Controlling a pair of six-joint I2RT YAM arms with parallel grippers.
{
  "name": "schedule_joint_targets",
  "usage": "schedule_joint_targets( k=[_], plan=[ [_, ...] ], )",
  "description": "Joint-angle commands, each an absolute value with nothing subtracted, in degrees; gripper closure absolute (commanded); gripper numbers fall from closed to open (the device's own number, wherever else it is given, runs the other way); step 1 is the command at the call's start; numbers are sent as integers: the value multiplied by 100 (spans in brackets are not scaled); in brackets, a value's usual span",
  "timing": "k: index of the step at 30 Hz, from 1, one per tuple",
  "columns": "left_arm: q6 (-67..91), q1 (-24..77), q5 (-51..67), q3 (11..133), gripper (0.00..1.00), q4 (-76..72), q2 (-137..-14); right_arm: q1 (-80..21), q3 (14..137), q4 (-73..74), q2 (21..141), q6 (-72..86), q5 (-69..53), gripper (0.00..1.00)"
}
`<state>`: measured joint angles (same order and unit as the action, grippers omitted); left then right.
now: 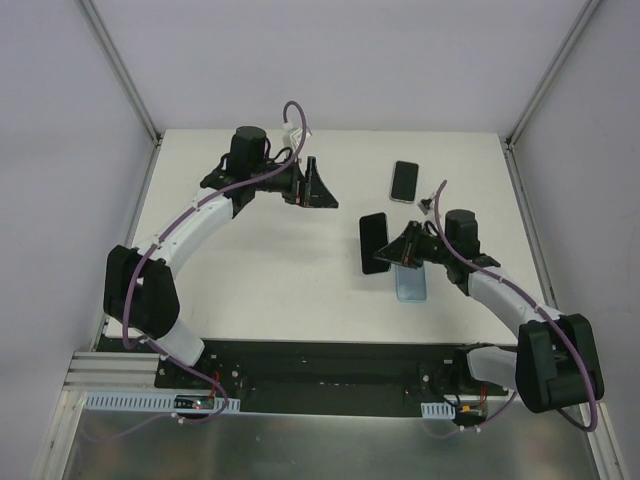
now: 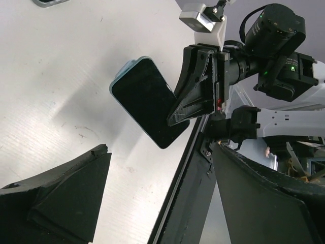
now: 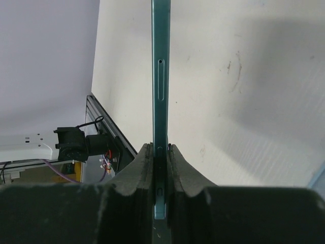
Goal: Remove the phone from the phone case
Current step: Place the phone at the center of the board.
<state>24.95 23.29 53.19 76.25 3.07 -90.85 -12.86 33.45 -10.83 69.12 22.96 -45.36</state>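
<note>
So the phone (image 1: 373,242) is out of the phone case (image 1: 410,283) at this point. The right gripper (image 1: 398,250) has its jaws clenched on one end of it and holds it up off the surface (image 1: 260,290), right next to the case on the case's left side. From the right wrist cam you see the phone edge-on, a thin teal strip pinched tight between the two pads (image 3: 144,168). The left wrist cam shows its dark screen tilted, facing toward the left arm. The case itself is light blue and lies flat, partly under the right gripper. The left gripper (image 1: 318,185) hangs well apart from the case, off to its far left, jaws released and spread wide. There's also a second phone (image 1: 404,181) lying flat beyond the case, toward the far edge.
</note>
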Motion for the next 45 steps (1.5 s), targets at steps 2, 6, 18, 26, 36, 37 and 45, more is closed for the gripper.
schedule_joint_targets(
  k=[2, 6, 18, 26, 36, 37, 45],
  plan=[
    [2031, 2355, 5177, 7550, 16, 475, -8868, -1257, 2980, -1749, 6943, 2285, -4378, 100],
    [1890, 2355, 5142, 7524, 16, 518, -8851, -1248, 2725, -2073, 7040, 2426, -4105, 100],
    [1784, 2355, 5124, 7409, 14, 580, -8886, -1248, 2742, -2100, 7918, 2373, -4105, 100],
    [1767, 2355, 5142, 7400, 14, 589, -8807, -1257, 2690, -2074, 8095, 2338, -3867, 100],
    [1749, 2364, 5106, 7321, 13, 580, -8728, -1388, 2672, -1890, 8262, 2399, -3797, 97],
    [1740, 2356, 5098, 7313, 13, 589, -8710, -1415, 2654, -1890, 8253, 2408, -3788, 97],
    [1714, 2355, 5089, 7251, 11, 589, -8648, -1494, 2584, -1820, 8174, 2443, -3604, 86]
  ],
)
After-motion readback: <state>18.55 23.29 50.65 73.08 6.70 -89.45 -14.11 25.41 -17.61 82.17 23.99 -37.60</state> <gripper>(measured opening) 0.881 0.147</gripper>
